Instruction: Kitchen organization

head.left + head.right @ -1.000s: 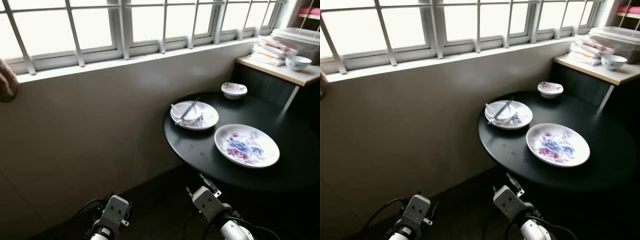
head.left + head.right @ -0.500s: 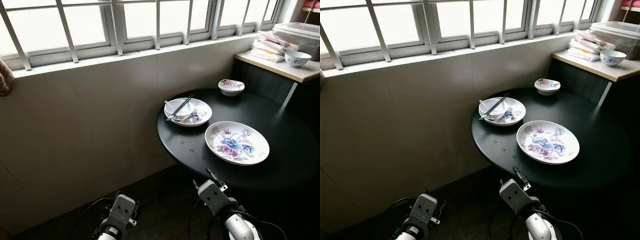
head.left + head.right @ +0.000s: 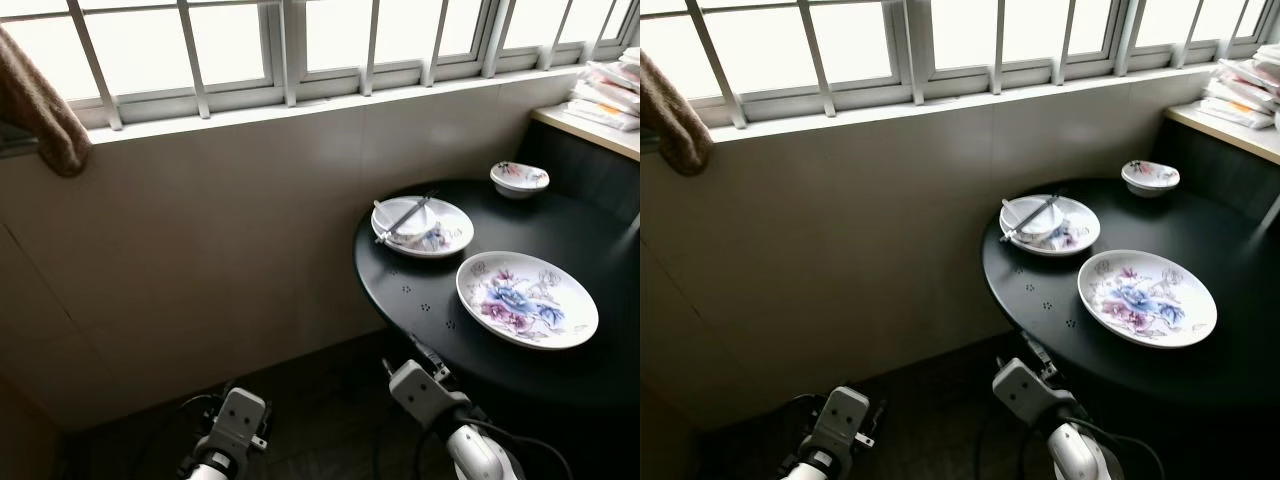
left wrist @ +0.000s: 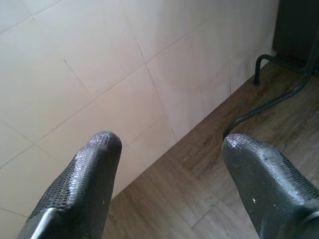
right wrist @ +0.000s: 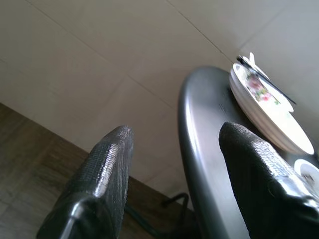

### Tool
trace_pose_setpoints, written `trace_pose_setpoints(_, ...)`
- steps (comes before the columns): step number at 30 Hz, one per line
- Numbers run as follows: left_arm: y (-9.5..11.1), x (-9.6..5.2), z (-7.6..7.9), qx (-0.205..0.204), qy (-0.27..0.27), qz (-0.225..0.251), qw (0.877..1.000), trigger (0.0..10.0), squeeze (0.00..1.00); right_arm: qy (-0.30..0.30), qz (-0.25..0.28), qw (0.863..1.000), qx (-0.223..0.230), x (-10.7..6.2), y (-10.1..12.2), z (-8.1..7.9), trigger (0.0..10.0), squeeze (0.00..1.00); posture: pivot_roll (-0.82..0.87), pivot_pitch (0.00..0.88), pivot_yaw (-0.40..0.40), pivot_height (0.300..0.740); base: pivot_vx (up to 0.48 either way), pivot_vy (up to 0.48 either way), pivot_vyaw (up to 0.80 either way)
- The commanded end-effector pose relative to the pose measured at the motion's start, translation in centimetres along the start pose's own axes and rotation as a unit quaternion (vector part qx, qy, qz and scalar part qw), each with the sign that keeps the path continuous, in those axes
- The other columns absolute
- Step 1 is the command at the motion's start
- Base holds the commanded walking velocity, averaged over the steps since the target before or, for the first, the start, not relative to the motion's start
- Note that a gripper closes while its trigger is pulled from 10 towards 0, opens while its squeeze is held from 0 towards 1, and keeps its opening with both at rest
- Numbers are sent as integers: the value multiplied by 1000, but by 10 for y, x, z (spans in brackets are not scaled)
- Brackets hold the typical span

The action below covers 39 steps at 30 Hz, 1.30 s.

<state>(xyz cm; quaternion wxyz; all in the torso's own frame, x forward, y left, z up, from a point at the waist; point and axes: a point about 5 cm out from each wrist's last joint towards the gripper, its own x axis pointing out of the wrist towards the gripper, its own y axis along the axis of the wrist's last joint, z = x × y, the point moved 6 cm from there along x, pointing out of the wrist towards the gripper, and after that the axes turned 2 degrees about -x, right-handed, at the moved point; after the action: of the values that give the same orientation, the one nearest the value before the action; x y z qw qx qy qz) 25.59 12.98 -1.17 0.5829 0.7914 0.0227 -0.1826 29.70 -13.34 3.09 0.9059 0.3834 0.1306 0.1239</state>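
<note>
**Dishes on the round table, both grippers low and empty**

Ahead and to the right stands a round black table (image 3: 400,290) against a pale tiled wall (image 3: 220,220), under a barred window (image 3: 300,40). Nearest the robot on the tabletop lies a large floral plate (image 3: 527,299), white with blue and pink flowers. Beyond it, closer to the wall, sits a second floral plate (image 3: 445,237) that carries a small white bowl (image 3: 402,217); a pair of dark chopsticks (image 3: 404,216) rests across that bowl. Farther back, near the table's far edge, a small floral bowl (image 3: 519,179) stands apart from the plates.

At the far right, a light wooden counter (image 3: 590,128) holds a stack of flat packages (image 3: 610,88). A brown cloth (image 3: 40,105) hangs at the upper left beside the window.

Both arms are held low in front of the body. The left gripper (image 4: 169,164) is spread wide with nothing between its fingers, pointing at the wall's base and the wood-look floor (image 4: 199,199). The right gripper (image 5: 174,169) is likewise spread and empty, slightly above the level of the table's rim and short of it, aimed toward the plate with the chopsticks.
</note>
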Motion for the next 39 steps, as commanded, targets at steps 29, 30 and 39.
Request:
trace_pose_setpoints(29, 1, 0, -3, 0, 6, 3, 1000, 10000, 0, -56, -4, 998, 17, 5, 1, 25, 10000, 0, -42, 0, 8, 740, 0, -97, 221)
trace_pose_setpoints(30, 1, 0, -3, 0, 6, 3, 1000, 10000, 0, -62, -4, 998, 18, 6, 2, 28, 10000, 0, -44, 0, 9, 740, 0, 0, 0)
trace_pose_setpoints(39, 1, 1, -4, -2, 4, 3, 1000, 10000, 0, -118, -29, 985, 122, 27, -8, 76, 10000, 0, -40, 0, 9, 740, 0, 0, 0)
